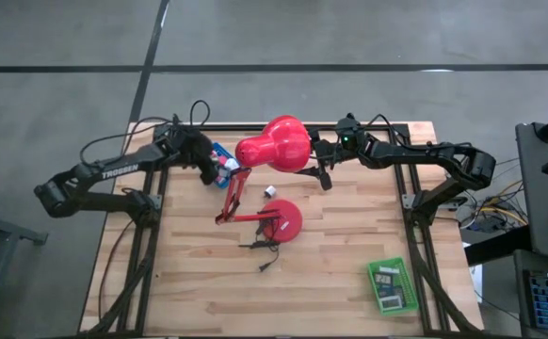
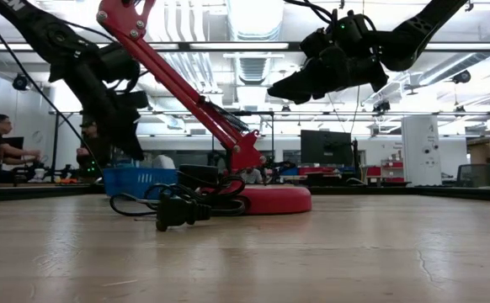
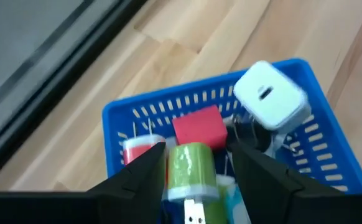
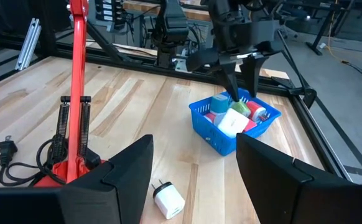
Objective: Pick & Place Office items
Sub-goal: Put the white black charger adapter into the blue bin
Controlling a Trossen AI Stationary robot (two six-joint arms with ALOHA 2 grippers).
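Blue plastic marks the first of two trays, the blue tray (image 1: 222, 158), at the table's left rear, under the left gripper (image 3: 196, 163). That gripper hovers just above it, its two fingers set narrowly on either side of one green roll (image 3: 190, 165); whether they press on it cannot be told. In the same tray lie one red block (image 3: 199, 127), one white charger (image 3: 270, 94) and a teal piece (image 4: 220, 102), with a red-and-white piece at one wall.

One red desk lamp (image 1: 274, 143) stands mid-table, its round base (image 1: 283, 219) nearer the front and one black cord and plug (image 1: 263, 254) trailing beside it. A second white charger (image 1: 268, 190) lies alone on the wood between lamp head and base.

The right gripper (image 1: 325, 173) hangs in the air just right of the lamp head, fingers part open and empty.

One green tray (image 1: 392, 285) sits at the front right, holding small dark and white flat pieces, too small to count.
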